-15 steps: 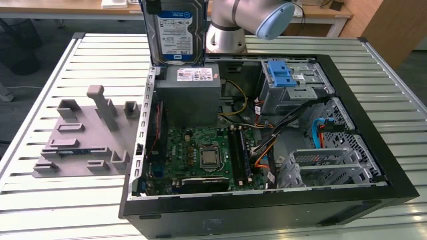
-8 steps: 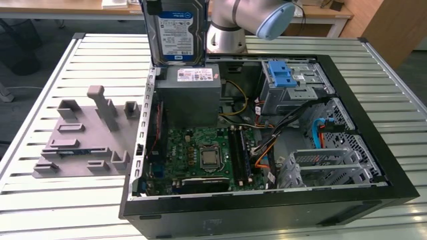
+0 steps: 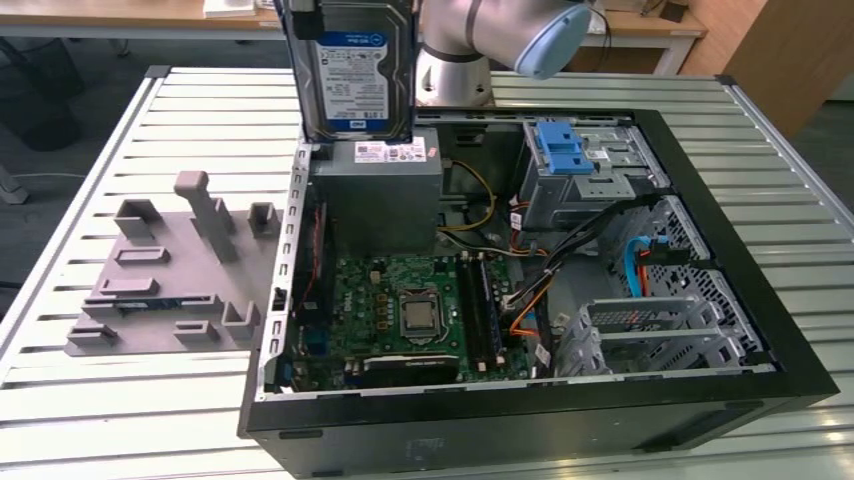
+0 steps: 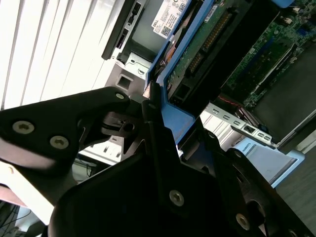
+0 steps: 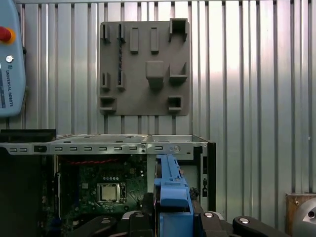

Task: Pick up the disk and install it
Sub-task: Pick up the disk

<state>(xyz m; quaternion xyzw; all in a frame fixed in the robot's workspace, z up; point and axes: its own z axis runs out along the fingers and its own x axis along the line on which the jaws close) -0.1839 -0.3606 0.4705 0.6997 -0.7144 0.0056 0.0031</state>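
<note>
exterior view / disk: disk (image 3: 358,70) upright in the air, label to the camera, over the far end of the open computer case (image 3: 534,420), just above the grey box (image 3: 376,195); cannot tell if its lower edge touches the box.
exterior view / arm: arm (image 3: 467,40) behind the disk, toward the exterior view's right.
exterior view / case: lies on the slatted table (image 3: 80,400); motherboard (image 3: 414,310) exposed; blue latch (image 3: 561,150) on the drive cage at the far side.
exterior view / fixture plate: grey fixture plate (image 3: 174,270) on the table, just beside the case on the exterior view's left.
second wrist view / gripper: gripper (image 4: 160,123) pinching the disk (image 4: 197,49) by its blue frame; black fingers (image 4: 111,123) pressed to it.
second wrist view / disk: green circuit-board side shows.
first wrist view / gripper: gripper (image 5: 173,222) clamped on the disk (image 5: 173,190), seen edge-on, blue frame between the fingers (image 5: 212,219).
first wrist view / beyond: case (image 5: 108,146), motherboard (image 5: 98,187), fixture plate (image 5: 145,66), table (image 5: 247,74), pendant (image 5: 10,59).
</note>
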